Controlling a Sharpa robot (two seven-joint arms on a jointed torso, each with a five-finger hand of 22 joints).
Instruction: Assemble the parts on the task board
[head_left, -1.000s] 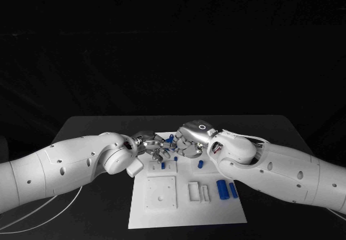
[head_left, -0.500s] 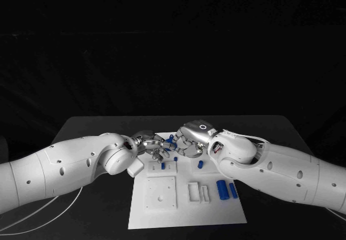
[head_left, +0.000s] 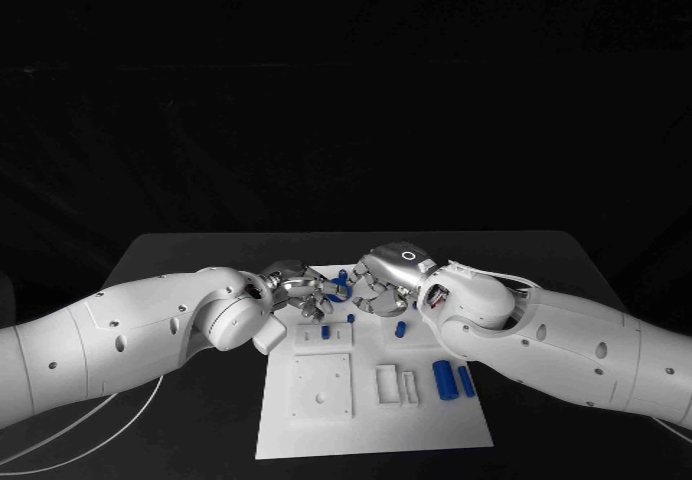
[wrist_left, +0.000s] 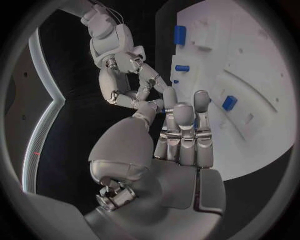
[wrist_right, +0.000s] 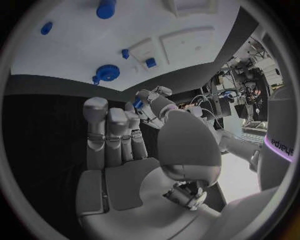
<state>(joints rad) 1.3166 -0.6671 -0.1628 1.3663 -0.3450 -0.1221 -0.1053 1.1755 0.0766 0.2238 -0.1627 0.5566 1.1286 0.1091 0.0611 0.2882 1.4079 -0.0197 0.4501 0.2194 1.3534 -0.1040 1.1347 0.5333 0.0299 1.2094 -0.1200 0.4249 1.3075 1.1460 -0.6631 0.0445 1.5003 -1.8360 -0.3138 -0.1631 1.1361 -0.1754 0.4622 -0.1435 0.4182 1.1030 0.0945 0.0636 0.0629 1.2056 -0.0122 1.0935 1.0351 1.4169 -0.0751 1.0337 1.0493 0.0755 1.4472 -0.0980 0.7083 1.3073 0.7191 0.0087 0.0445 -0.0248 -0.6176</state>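
— Head view: what is on the table?

— A white task board (head_left: 325, 420) lies in the middle of the black table (head_left: 577, 260), reaching from the centre down toward 6 o'clock. Small blue parts sit on it: two blue cylinders (head_left: 446, 379) lying side by side near its 3 o'clock edge, a short blue peg (head_left: 400, 326) just above them, and two smaller blue pegs (head_left: 327, 331) by the raised white blocks near the board's far end.

— And the hands?

— Both meet at the board's 12 o'clock end. The left hand (head_left: 299, 287) and the right hand (head_left: 378, 288) face each other with fingertips close, and a blue ring-shaped part (head_left: 338, 291) sits between them. From the left wrist, the left hand's long fingers (wrist_left: 184, 132) are bent and slightly apart, thumb reaching toward the other hand. The right wrist camera shows the right hand's fingers (wrist_right: 112, 135) likewise bent, side by side, with a bit of blue at the left hand's fingertips beyond.

— Which hand holds the ring?

— I cannot tell; the fingers crowd over it.

— Anything else blue?

— A blue toothed gear (wrist_right: 105, 73) lies near the board's edge in the right wrist picture.
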